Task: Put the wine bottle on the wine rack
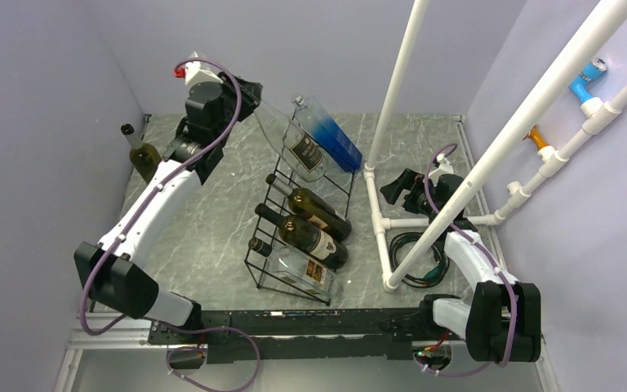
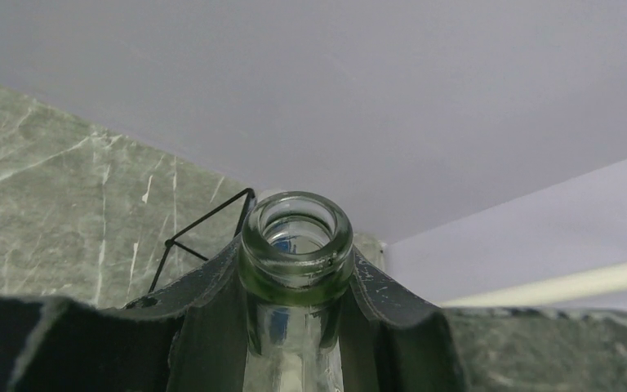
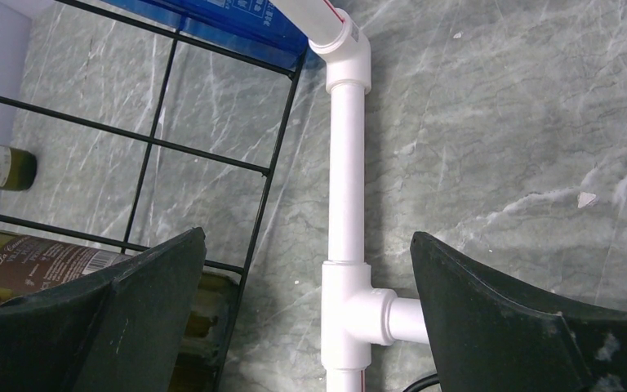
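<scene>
Pinching the wine bottle just under its lip, the left fingers are set either side of the neck; it is held tilted over the far end of the wine rack. The right fingers are spread.

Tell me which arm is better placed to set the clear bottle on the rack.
Left. The left tool is shut on the clear bottle at its neck, with the bottle tilted over the wine rack's far end. The right tool is open and empty, beside the white pipe frame.

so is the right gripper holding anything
No, the right gripper is open above the white pipe, gripping nothing.
</scene>
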You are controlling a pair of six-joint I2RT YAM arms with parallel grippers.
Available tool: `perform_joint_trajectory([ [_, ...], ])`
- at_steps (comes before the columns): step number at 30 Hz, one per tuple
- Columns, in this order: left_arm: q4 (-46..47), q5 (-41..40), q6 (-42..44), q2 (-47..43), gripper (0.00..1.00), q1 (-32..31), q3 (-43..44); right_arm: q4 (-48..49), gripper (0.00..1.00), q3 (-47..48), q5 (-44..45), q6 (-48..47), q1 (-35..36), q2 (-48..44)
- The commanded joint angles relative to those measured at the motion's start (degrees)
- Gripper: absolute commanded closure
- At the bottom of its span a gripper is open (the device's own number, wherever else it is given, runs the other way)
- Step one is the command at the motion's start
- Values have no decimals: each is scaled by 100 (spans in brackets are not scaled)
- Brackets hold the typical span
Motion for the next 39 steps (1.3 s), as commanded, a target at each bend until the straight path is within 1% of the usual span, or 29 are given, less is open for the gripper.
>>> perform_joint_trajectory([
  [1, 1368, -231, -503, 6, 100, -152, 563, 201, 0, 78, 8, -34, 18, -8],
  [10, 1546, -465, -534, 512, 100, -327, 512, 223, 0, 79, -34, -16, 20, 6],
  [15, 1688, -741, -345, 780, 100, -542, 533, 223, 0, 79, -38, -16, 21, 21],
  [27, 2206, -1782, -185, 1047, 100, -1081, -128, 228, 0, 87, -76, 1, 19, 29],
  [31, 2188, -2140, -151, 1143, 100, -1244, -191, 224, 0, 85, -80, 1, 22, 6],
  [39, 2494, -2702, -287, 1396, 100, -1477, -370, 214, 0, 83, -81, 1, 20, -13],
])
